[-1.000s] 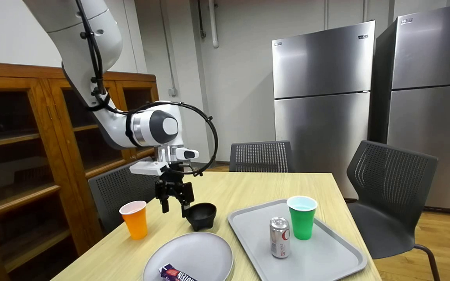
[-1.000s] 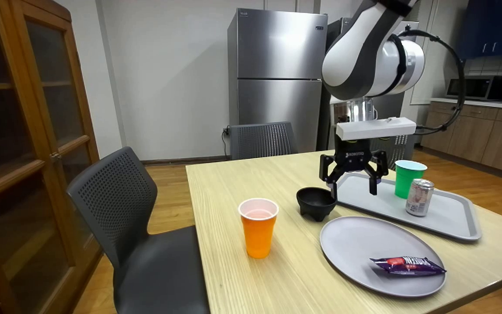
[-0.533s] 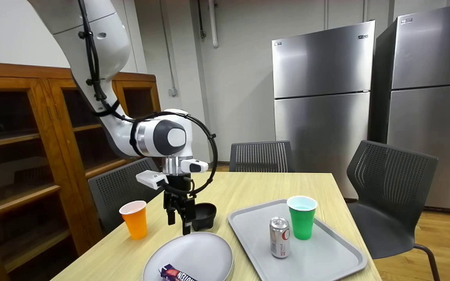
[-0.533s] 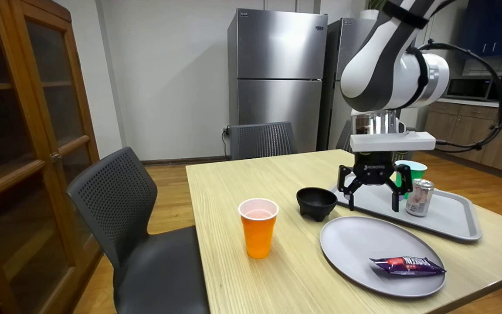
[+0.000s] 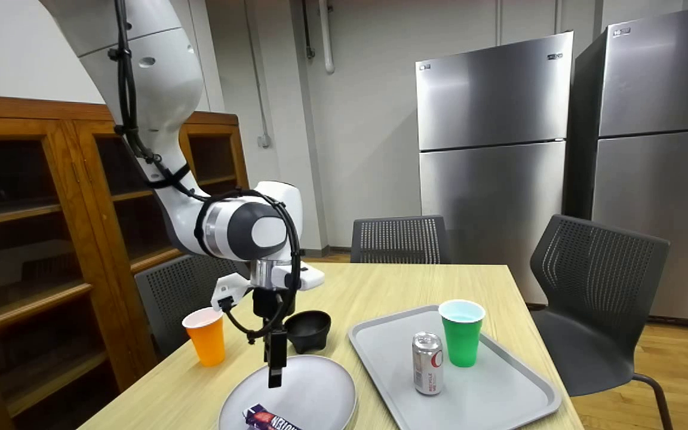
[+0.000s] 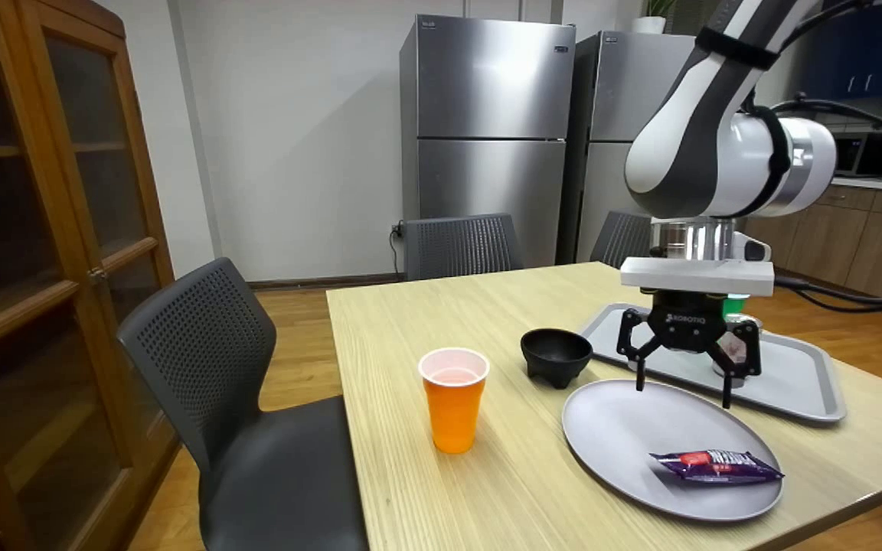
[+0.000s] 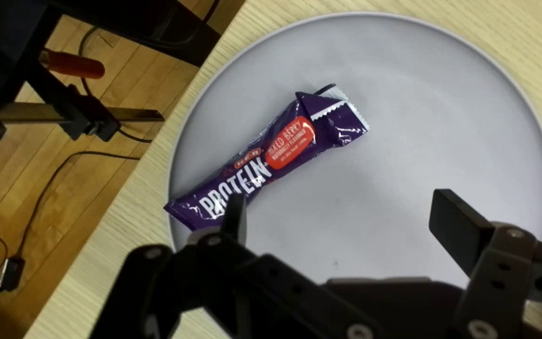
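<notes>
My gripper (image 6: 684,394) is open and empty above the grey round plate (image 6: 617,428), its fingers pointing down. In the wrist view the plate (image 7: 417,141) fills most of the picture. A purple protein bar (image 7: 275,155) lies on it, ahead and to the left between the fingers' side and the plate's rim. The left finger overlaps the bar's near end in that view; I see no grip on it. The bar also shows in both exterior views (image 5: 269,418) (image 6: 717,467). In an exterior view one finger hides the other (image 5: 275,379).
A black bowl (image 6: 556,356) and an orange cup (image 6: 454,405) stand beside the plate. A grey tray (image 5: 392,358) holds a silver can (image 5: 427,364) and a green cup (image 5: 462,340). Chairs (image 5: 595,298) surround the table. A clamp (image 7: 83,115) shows at the table's edge.
The gripper has moved from beside the black bowl to over the plate and lower, staying open. It has turned somewhat in an exterior view. The bar, cups, can and bowl have not moved.
</notes>
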